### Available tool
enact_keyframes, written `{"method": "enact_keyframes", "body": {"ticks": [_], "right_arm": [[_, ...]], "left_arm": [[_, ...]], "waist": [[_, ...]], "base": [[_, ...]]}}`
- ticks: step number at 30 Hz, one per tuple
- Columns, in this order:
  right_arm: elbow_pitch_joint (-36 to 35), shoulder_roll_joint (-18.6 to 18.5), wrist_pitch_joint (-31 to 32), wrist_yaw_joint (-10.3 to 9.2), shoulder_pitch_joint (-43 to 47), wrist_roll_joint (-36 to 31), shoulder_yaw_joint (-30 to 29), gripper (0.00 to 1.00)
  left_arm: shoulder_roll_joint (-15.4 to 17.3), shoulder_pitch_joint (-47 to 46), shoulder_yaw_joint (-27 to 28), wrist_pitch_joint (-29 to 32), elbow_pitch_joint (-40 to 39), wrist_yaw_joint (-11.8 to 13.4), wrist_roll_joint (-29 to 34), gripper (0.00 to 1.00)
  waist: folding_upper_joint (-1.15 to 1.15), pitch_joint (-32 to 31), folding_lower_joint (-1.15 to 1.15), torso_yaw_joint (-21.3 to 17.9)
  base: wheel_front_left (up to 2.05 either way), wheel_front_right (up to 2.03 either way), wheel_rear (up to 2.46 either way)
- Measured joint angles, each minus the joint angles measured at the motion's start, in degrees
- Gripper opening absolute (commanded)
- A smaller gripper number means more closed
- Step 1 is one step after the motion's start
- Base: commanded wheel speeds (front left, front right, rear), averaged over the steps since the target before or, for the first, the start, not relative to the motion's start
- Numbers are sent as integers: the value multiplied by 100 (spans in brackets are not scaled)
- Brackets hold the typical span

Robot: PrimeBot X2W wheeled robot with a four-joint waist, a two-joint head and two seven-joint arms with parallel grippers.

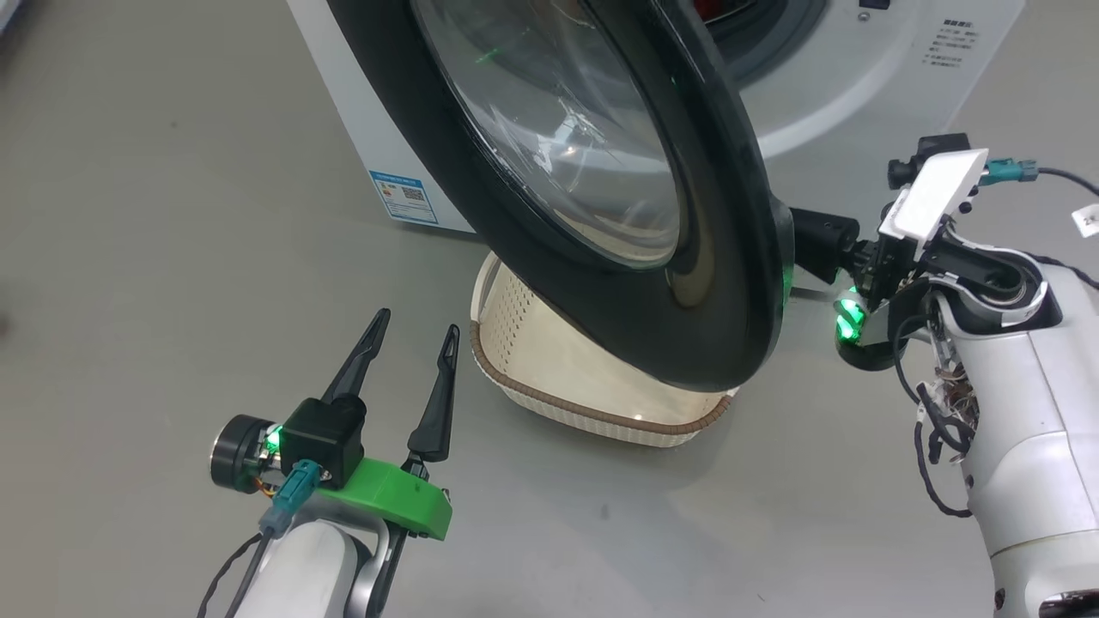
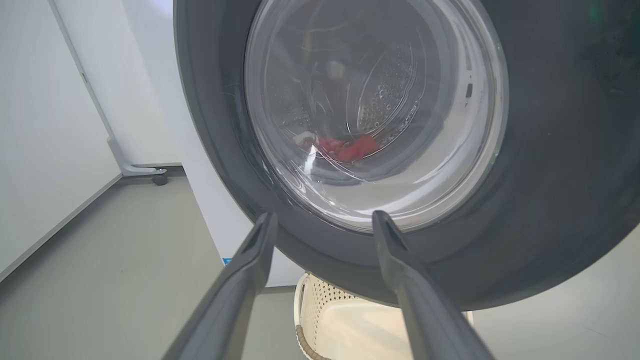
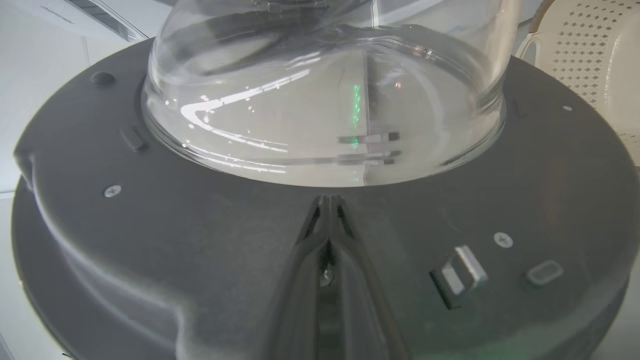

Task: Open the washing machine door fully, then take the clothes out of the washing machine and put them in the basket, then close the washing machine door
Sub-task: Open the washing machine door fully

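Washing machine door [image 1: 730, 257]: a glossy black rim was seen around clear glass.
Washing machine [image 1: 859, 94]: white was shown, marked with a small blue label [image 1: 403, 196].
Basket [image 1: 515, 309]: cream walls were patterned with small holes; the rim was banded in brown weave.
Clothes [image 2: 350, 147]: bright red was seen.
Floor [image 1: 129, 215]: plain grey was shown.

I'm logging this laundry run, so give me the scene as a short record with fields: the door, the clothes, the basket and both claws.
washing machine door: partly open, swung out above the basket
clothes: red, inside the washing machine, seen through the door's glass bowl
basket: on the floor before the machine; no clothes in its visible part
left claw: open, holding nothing, facing the door's outer side
right claw: shut, holding nothing, tips at the door's inner face below the glass bowl
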Motion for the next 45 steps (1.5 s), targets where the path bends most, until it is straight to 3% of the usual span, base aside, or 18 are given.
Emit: {"method": "enact_keyframes", "body": {"ticks": [29,38,45], "right_arm": [[-394,344,181,53,830,101,825,0],[-694,368,-43,101,1015,105,1241,0],[-918,346,-250,121,1223,479,1673,0]], "left_arm": [[12,357,-20,0,14,-2,-1,100],[16,425,137,0,-24,5,-1,100],[15,436,151,0,-34,5,-1,100]], "waist": [[0,-445,0,940],[0,-501,0,988],[0,-521,0,985]], "base": [[0,0,0],[0,0,0],[0,0,0]]}}
